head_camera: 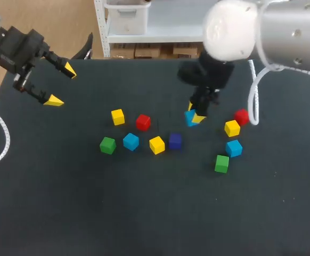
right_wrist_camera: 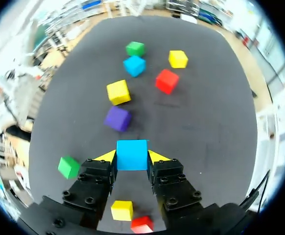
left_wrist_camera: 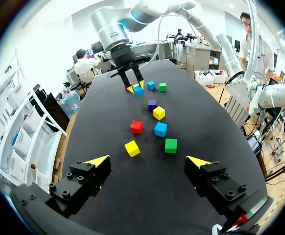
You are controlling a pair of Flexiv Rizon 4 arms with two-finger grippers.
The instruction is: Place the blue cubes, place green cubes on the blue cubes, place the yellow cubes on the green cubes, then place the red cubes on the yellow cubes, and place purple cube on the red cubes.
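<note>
My right gripper (head_camera: 195, 116) is shut on a blue cube (head_camera: 190, 118) right of the table's middle; in the right wrist view that blue cube (right_wrist_camera: 131, 154) sits squarely between the yellow tips. Ahead of it lie a purple cube (right_wrist_camera: 117, 118), a yellow cube (right_wrist_camera: 118, 92), a red cube (right_wrist_camera: 167, 81), another blue cube (right_wrist_camera: 134, 65), a green cube (right_wrist_camera: 135, 48) and a yellow cube (right_wrist_camera: 178, 58). My left gripper (head_camera: 62, 85) hangs open and empty over the far left of the table, well away from the cubes.
To the right of the held cube lie a red cube (head_camera: 242, 116), a yellow cube (head_camera: 231, 128), a blue cube (head_camera: 234, 148) and a green cube (head_camera: 221, 163). The dark tabletop (head_camera: 144, 213) stretches bare toward the front edge.
</note>
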